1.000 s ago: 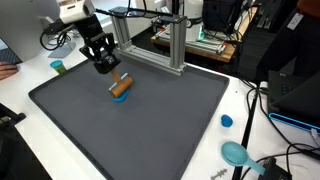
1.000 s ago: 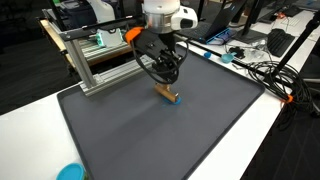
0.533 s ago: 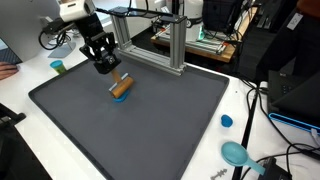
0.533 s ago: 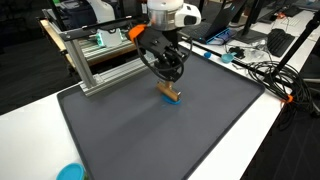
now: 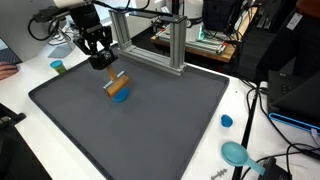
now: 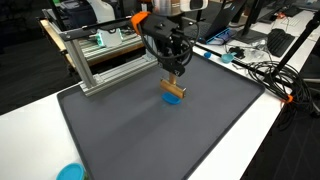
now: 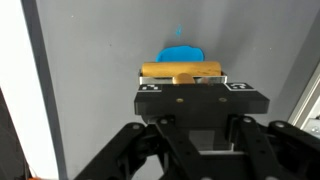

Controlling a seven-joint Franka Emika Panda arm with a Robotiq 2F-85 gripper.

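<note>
A short wooden cylinder [image 5: 117, 87] [image 6: 173, 92] hangs low over the dark grey mat [image 5: 160, 125] [image 6: 130, 130], toward its far side. My gripper [image 5: 103, 55] [image 6: 176, 80] comes down on the cylinder from above and is shut on it. In the wrist view the cylinder [image 7: 180, 68] lies crosswise just past the black marker plate, and the gripper [image 7: 182, 82] grips a stub at its middle. A blue piece [image 7: 181, 53] [image 5: 120, 98] [image 6: 172, 100] shows right under the wood. Whether the two are joined I cannot tell. The fingertips are hidden by the plate.
An aluminium frame [image 5: 165, 40] [image 6: 100, 60] stands along the mat's far edge, close to the arm. A blue cap [image 5: 226, 121] and a teal ladle [image 5: 236, 153] lie on the white table beside the mat. A small teal cup [image 5: 58, 67] stands off one corner. Cables lie at the table's side [image 6: 265, 70].
The arm has risen and shifted slightly along the mat with the wooden cylinder. More of the blue piece shows beneath the wood now. The jaws have stayed shut.
</note>
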